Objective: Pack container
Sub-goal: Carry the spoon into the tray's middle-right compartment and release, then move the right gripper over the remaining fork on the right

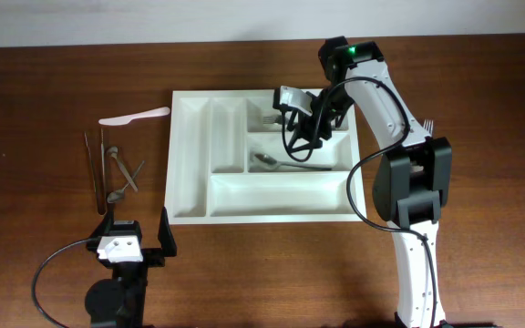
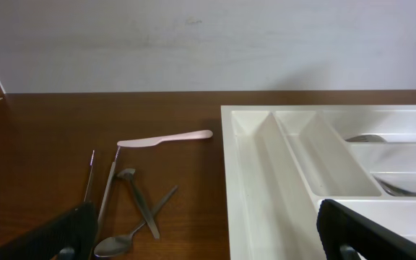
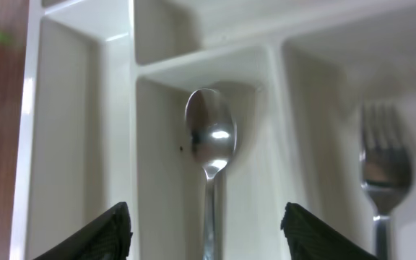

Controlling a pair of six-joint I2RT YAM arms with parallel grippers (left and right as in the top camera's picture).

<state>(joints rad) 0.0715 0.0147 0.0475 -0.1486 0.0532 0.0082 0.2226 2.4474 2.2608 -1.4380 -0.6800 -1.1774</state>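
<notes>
- The table (image 1: pixel 44 73) is dark brown wood; everything sits on it.
- The tray (image 1: pixel 190 155) (image 2: pixel 266 166) (image 3: pixel 71 130), white, lies flat mid-table. Its two narrow slots are on the left, its three long ones on the right.
- The right arm (image 1: pixel 408 182) rises from the near right edge and bends left over the tray's far right corner. With its black cable (image 1: pixel 358 178) it hides part of the far and middle long slots.
- The left arm (image 1: pixel 117 292) stands at the near left, just short of the tray's near left corner.
- The right claw (image 1: pixel 310 128) (image 3: pixel 206 217) hangs over the middle long slot. Its fingers are spread and hold nothing, with the spoon's handle lying below the gap.
- The left claw (image 1: pixel 137 232) (image 2: pixel 208 231) is spread wide and empty, well above the table. The loose cutlery lies on its far side, with the tray to the right.
- Two thin rods (image 1: pixel 89 169) (image 2: pixel 90 177) lie side by side, well left of the tray.
- A pale knife (image 1: pixel 135 116) (image 2: pixel 165 139) lies on the table, just off the tray's far left corner.
- A spoon (image 1: pixel 267 161) (image 3: pixel 210 137) lies in the middle long slot, bowl to the left.
- A fork (image 1: pixel 267 118) (image 3: pixel 385 170) lies in the far long slot, partly under the right claw.
- Two short crossed pieces (image 1: pixel 128 169) (image 2: pixel 141 206) lie right of the rods.
- A small loose spoon (image 1: pixel 115 194) (image 2: pixel 118 244) lies near the left claw.
</notes>
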